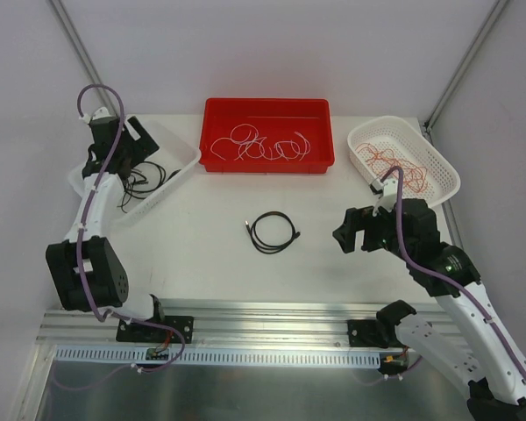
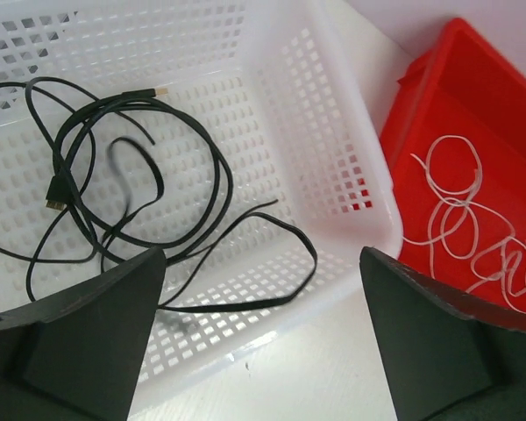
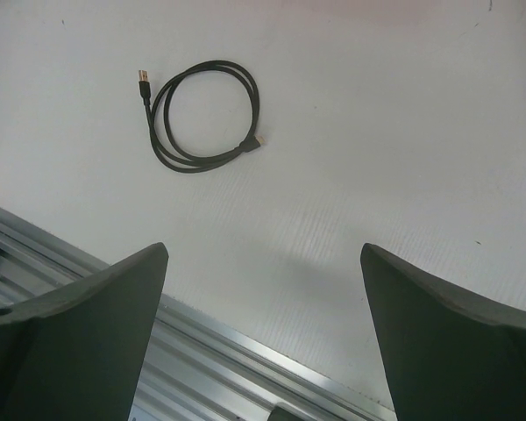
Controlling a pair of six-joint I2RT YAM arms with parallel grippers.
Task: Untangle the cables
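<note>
On the table (image 1: 202, 263), seems nearly done, only one coiled black USB cable (image 1: 273, 233) unbinned, left gripper (image 2: 263, 254) and right gripper (image 3: 263, 250) open, empty.

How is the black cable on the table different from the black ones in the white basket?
The black cable on the table is wound into one neat ring; the black cables in the white basket sprawl in loose, crossing loops. The table cable lies alone; the basket cables overlap one another. Both are thin, black and have gold-coloured plug tips.
</note>
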